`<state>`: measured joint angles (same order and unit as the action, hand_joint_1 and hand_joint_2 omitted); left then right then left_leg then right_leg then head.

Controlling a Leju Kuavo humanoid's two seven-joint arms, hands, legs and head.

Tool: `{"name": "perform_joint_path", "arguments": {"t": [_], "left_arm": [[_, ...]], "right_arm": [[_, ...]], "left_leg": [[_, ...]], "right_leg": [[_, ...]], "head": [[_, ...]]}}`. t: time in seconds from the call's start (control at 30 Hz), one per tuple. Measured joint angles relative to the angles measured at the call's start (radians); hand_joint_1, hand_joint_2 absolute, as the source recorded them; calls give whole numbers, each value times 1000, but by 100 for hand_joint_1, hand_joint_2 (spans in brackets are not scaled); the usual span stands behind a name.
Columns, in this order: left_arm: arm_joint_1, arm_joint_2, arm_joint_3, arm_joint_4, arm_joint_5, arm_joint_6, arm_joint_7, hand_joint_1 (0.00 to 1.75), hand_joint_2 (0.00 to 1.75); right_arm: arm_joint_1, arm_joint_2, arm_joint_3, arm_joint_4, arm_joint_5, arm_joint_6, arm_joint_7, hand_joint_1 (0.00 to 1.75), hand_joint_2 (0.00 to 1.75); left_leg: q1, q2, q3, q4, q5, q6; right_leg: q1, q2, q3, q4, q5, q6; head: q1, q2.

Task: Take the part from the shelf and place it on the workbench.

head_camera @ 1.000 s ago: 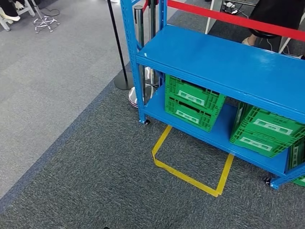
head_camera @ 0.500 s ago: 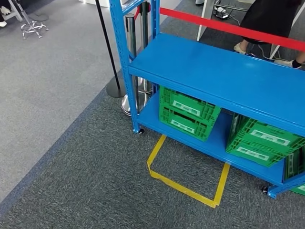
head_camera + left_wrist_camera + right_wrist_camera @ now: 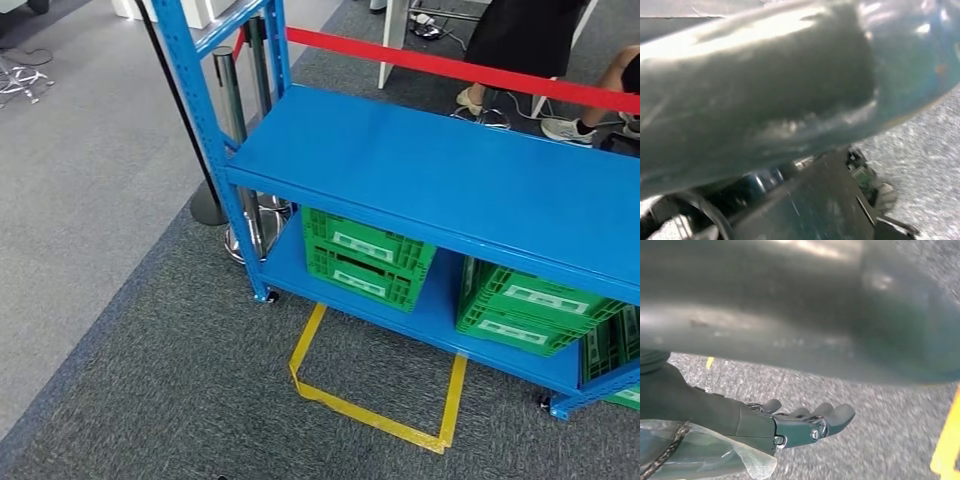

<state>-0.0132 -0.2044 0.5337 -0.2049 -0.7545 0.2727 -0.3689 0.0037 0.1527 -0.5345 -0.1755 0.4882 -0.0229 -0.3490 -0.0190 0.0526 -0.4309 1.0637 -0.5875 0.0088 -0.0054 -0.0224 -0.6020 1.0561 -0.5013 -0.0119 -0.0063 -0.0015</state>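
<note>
**Blue shelf on grey carpet, green crates on its lower level**

Where the dark grey carpet [image 3: 189, 390] meets a paler grey strip of floor [image 3: 83, 190], a blue metal shelf [image 3: 453, 170] stands on small castors, its upper board bare and flat. On the carpet just in front of it, yellow tape [image 3: 370, 415] marks an open-sided rectangle. Behind the shelf a red barrier belt [image 3: 453, 70] runs between chrome posts [image 3: 230, 130], and a black pole on a round base [image 3: 200, 200] stands beside the shelf's corner upright. Beyond the belt, a person's legs and shoes [image 3: 562, 125] are seen.

On the lower board sit green plastic crates: one [image 3: 362, 255] near the left upright, another [image 3: 528, 310] further right, more [image 3: 611, 345] at the far edge. What they hold cannot be told, and no part can be made out.

From the right wrist, the right hand [image 3: 798, 427] hangs over the carpet, its dark fingers [image 3: 836, 415] stretched out side by side, holding nothing; yellow tape lies beyond the fingertips. How the left hand's fingers lie cannot be told from the blurred left wrist view.
</note>
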Motion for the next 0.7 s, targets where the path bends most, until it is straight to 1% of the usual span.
{"name": "perform_joint_path", "arguments": {"t": [0.03,0.07,0.1,0.13,0.17,0.2,0.23,0.27,0.3,0.33,0.37,0.4,0.43,0.47,0.5,0.53,0.57,0.6,0.63,0.67,0.7], "left_arm": [[-2,-1,0,0,0,0,0,0,0],[-4,-1,0,0,0,0,0,0,0],[-5,-1,1,0,0,0,0,0,0],[-4,-1,1,0,0,0,0,0,0],[-4,0,2,0,0,0,0,0,0],[-3,0,2,0,0,0,0,0,0],[-2,0,2,0,1,0,0,0,0],[-1,0,3,0,1,0,0,0,0],[0,0,4,1,1,0,0,0,0],[2,1,5,2,1,0,0,0,0],[4,2,6,3,1,0,0,0,0],[6,3,7,4,1,0,1,0,0],[5,4,7,4,1,1,1,0,0],[2,4,7,4,1,2,2,0,0],[-1,3,7,4,1,3,1,0,0],[-4,2,8,4,0,3,0,0,0],[-6,0,8,4,0,4,0,0,0],[-6,0,8,4,-1,4,0,0,0],[-5,0,8,4,-1,4,0,0,0],[-4,0,8,4,-1,5,0,0,0],[-3,0,8,4,-2,5,0,0,0]], "right_arm": [[-1,0,-1,0,0,0,0,0,0],[-3,0,-2,0,0,-1,0,0,0],[-4,0,-3,0,0,-1,-1,0,0],[-4,0,-4,0,0,-1,-1,0,0],[-3,0,-4,0,0,-1,-1,0,0],[-2,0,-5,0,0,0,-1,0,0],[0,0,-5,0,0,0,-1,0,0],[1,0,-6,0,0,0,0,0,0],[2,0,-6,0,0,0,0,0,0],[2,0,-6,1,0,0,0,0,0],[1,0,-7,1,0,0,0,0,0],[0,0,-7,2,0,-1,1,0,0],[0,0,-8,2,0,-1,1,0,0],[0,0,-8,2,0,-1,1,0,0],[0,0,-8,2,0,-1,1,0,0],[-2,0,-8,2,1,-1,1,0,0],[-5,0,-8,2,1,-1,1,0,0],[-9,0,-8,1,0,-1,0,0,0],[-12,0,-9,1,0,-2,0,0,0],[-12,0,-9,1,0,-4,1,0,0],[-10,0,-11,1,0,-6,1,0,0]], "left_leg": [[3,-13,-23,44,0,-6],[6,-27,-58,99,-10,-12],[10,-37,-99,155,-32,-16],[13,-41,-140,201,-64,-20],[15,-41,-175,229,-95,-21],[17,-42,-199,232,-114,-21],[17,-45,-213,210,-109,-20],[18,-52,-219,166,-73,-18],[18,-71,-221,112,-4,-17],[17,-91,-224,66,58,-12],[14,-107,-224,34,108,-7],[12,-117,-224,19,135,-2],[9,-115,-220,14,133,5],[10,-107,-210,4,135,10],[11,-99,-199,-8,134,16],[13,-88,-186,-20,131,24],[14,-76,-173,-31,127,30],[13,-65,-162,-35,121,35],[13,-55,-153,-37,112,38],[12,-46,-144,-37,103,39],[11,-41,-132,-37,93,40]], "right_leg": [[-3,10,16,-4,-6,-4],[-4,20,28,-8,-13,-7],[-5,32,40,-9,-21,-8],[-5,45,52,-10,-31,-8],[-5,58,66,-11,-43,-8],[-6,72,82,-11,-55,-6],[-6,85,99,-11,-68,-4],[-7,98,115,-11,-80,-2],[-8,109,127,-12,-92,1],[-9,122,136,-14,-102,5],[-11,134,141,-17,-112,10],[-13,145,145,-23,-118,16],[-15,155,151,-33,-122,23],[-16,154,157,-43,-125,29],[-16,135,161,-44,-129,34],[-13,106,151,-26,-139,39],[-10,73,127,17,-158,43],[-8,46,85,81,-179,46],[-7,35,35,152,-199,47],[-6,31,-12,208,-204,48],[-6,30,-44,234,-188,48]], "head": [[-2,0],[-3,0],[-4,0],[-5,0],[-5,0],[-5,0],[-5,0],[-5,0],[-5,0],[-6,0],[-7,0],[-8,0],[-8,0],[-8,0],[-7,0],[-6,0],[-5,0],[-4,0],[-4,0],[-5,0],[-4,0]]}}
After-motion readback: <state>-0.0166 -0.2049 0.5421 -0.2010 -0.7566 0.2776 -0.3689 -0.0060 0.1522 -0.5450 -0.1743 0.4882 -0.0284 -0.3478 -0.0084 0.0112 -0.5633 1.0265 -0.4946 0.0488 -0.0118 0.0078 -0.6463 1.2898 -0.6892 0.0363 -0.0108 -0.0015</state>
